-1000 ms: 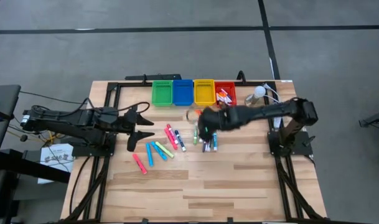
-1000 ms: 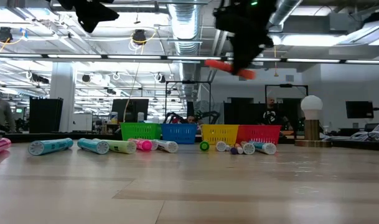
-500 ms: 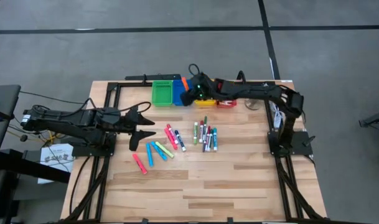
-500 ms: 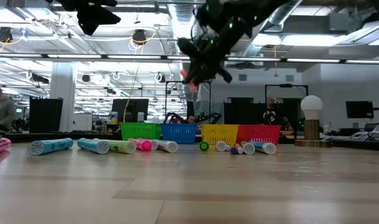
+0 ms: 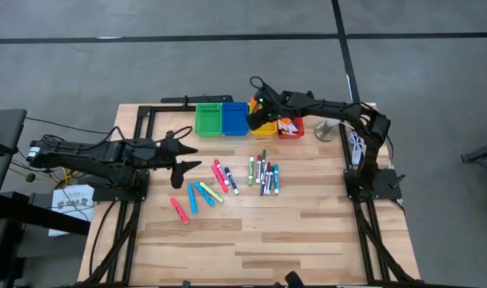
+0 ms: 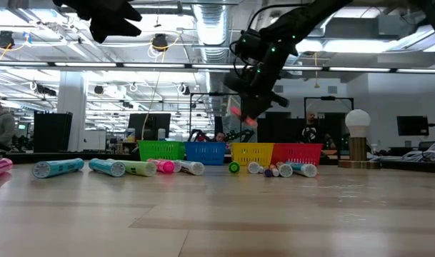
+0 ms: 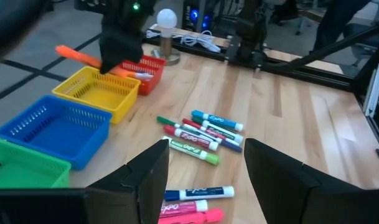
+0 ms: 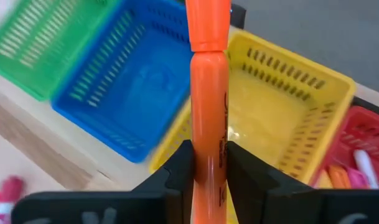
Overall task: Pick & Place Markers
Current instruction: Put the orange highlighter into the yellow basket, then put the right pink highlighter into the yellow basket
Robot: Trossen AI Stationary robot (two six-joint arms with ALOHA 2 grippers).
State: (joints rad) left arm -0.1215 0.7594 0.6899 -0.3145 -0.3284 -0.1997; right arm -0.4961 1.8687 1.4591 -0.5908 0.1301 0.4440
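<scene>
My right gripper [image 5: 259, 107] hangs over the yellow bin [image 5: 265, 126] at the far edge, shut on an orange marker [image 8: 208, 93]. That marker also shows in the left wrist view [image 7: 82, 56] and in the low view [image 6: 243, 115]. Many markers lie flat on the table: one row [image 5: 263, 174] at the middle, a pink and blue group [image 5: 223, 176], cyan and yellow ones [image 5: 201, 194], one pink [image 5: 179, 210]. My left gripper [image 5: 184, 157] waits open at the table's left, above the wood, with nothing between its fingers [image 7: 145, 180]. My right gripper pinches the orange marker's barrel [image 8: 208, 146] between its two fingers [image 8: 180, 171], which lie across it. The fingers slant downward from the table's right side. The capped end [image 8: 208, 25] sticks out past the fingers. The marker is lifted clear, above the yellow bin.
Green [image 5: 208, 118], blue [image 5: 235, 118], yellow and red [image 5: 290, 126] bins stand in a row along the far edge; the red one holds some markers. A small lamp with a white bulb [image 6: 358, 132] stands at the far right. The near half of the table is bare wood [image 5: 259, 240].
My right gripper has carried the orange marker from above the middle row of markers toward the table's far edge, passing over the blue bin, then come back a little to the right and down over the yellow bin. The marker has turned about with the wrist.
</scene>
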